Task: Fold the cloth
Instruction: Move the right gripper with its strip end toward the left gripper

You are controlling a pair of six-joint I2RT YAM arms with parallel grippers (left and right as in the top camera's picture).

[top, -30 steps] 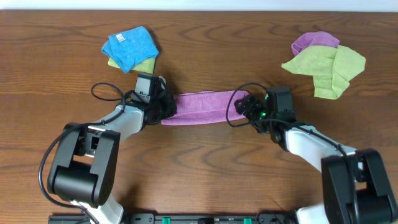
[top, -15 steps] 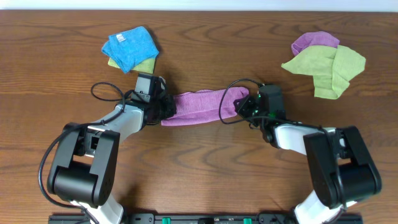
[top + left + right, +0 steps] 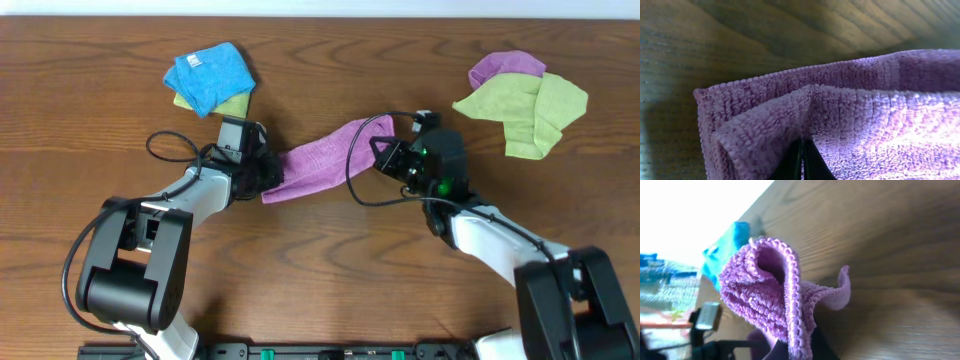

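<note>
Both sets of jaws are clamped on the cloth (image 3: 318, 162), one at each short end. The left gripper (image 3: 264, 172) pinches the left end low; in the left wrist view two terry layers sit over the closed tips, with the bottom layer flat on the table (image 3: 320, 260). The right gripper (image 3: 384, 156) has the right end bunched into a curl between its jaws, and in the right wrist view that end looks raised off the wood. The cloth is a narrow lilac band mid-table spanning gripper to gripper, with the right end angled toward the far side. The layered edge suggests it is already doubled lengthwise. My read of the step: the half-fold along the band, right end to be carried over onto the left. The next move calls for the right arm to sweep that end across above the band and set it on the left end with edges matched, while the left holds its pinch as an anchor, and only then let go. Watch the right arm's cable loop (image 3: 357, 188), which hangs across over the band. The blue cloth (image 3: 210, 72) and the lime and purple heap (image 3: 525, 100) are well apart from the fold and not involved.
</note>
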